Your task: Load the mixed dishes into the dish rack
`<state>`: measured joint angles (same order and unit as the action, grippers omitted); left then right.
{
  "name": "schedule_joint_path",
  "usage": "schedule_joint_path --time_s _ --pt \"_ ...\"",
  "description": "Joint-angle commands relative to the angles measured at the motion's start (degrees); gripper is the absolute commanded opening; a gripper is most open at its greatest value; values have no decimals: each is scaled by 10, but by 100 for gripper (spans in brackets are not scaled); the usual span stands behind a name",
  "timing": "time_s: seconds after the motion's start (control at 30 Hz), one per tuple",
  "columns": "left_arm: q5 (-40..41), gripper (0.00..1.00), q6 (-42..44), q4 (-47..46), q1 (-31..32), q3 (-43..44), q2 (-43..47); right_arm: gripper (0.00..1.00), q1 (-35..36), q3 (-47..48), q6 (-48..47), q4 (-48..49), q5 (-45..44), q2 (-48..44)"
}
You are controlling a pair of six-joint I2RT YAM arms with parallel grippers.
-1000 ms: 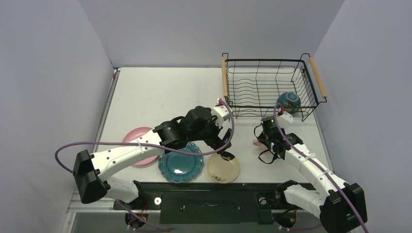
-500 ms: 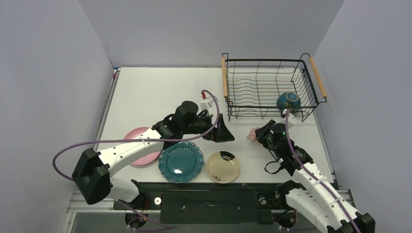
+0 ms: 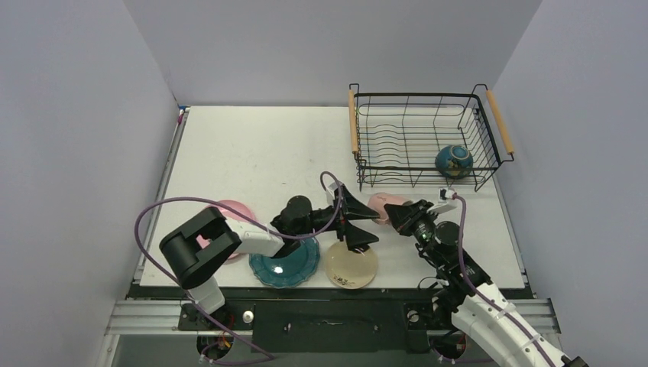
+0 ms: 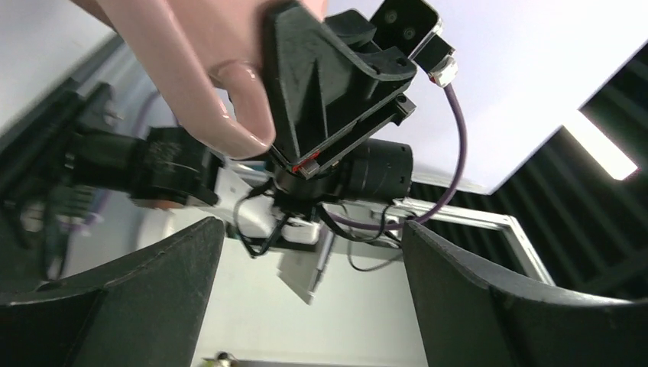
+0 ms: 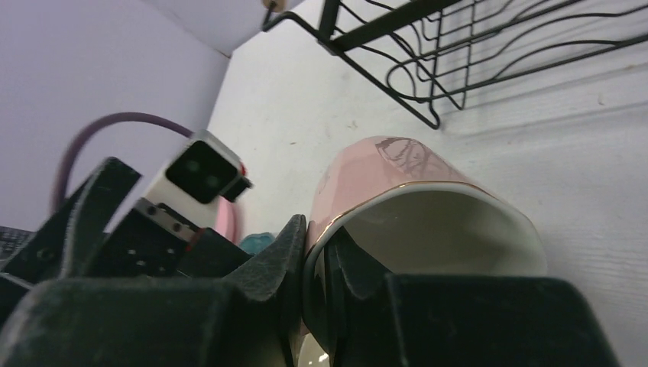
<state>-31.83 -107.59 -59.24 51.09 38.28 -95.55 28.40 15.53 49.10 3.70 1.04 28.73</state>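
From above, the pink cup lay sideways, clamped in the right gripper, near the dish rack's near-left corner. The left gripper gaped beside it.

Left wrist: the glossy glaze looked slippery and brittle.

Right wrist: one finger sat inside the gold-edged rim and one outside, a sound but thin hold.

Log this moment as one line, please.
right gripper shut on cup | left gripper open beside cup | bowl in rack | plates on table
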Motion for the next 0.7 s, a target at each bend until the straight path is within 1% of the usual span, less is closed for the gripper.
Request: schedule_joint_path --time_s 0.0,0.07,0.13,0.23,0.37,0.4,0.53,0.6,0.67 --pt "42 79 -122 -192 40 6 -28 0 25 -9 2 171 2 -49" --pt "52 75 -112 -191 43 8 -31 0 35 -14 -1 172 -6 -65" --pt "58 72 -101 -170 44 8 -28 0 40 -16 -5 166 -8 -77" --pt "70 64 -89 -152 42 5 -22 0 43 -19 -7 160 -7 -92" --pt "82 57 -77 -125 35 -5 -11 0 49 -23 -9 153 -9 -119" --pt "83 56 -68 -103 34 -9 -7 0 49 -22 -10 147 -9 -126" --pt "76 53 -41 -58 25 0 3 0 50 -13 -20 138 6 -129" --pt "72 50 -42 -60 20 6 -1 0 51 -10 -22 142 16 -124" --pt "71 45 -45 -65 16 6 -5 0 54 -9 -22 147 21 -122"
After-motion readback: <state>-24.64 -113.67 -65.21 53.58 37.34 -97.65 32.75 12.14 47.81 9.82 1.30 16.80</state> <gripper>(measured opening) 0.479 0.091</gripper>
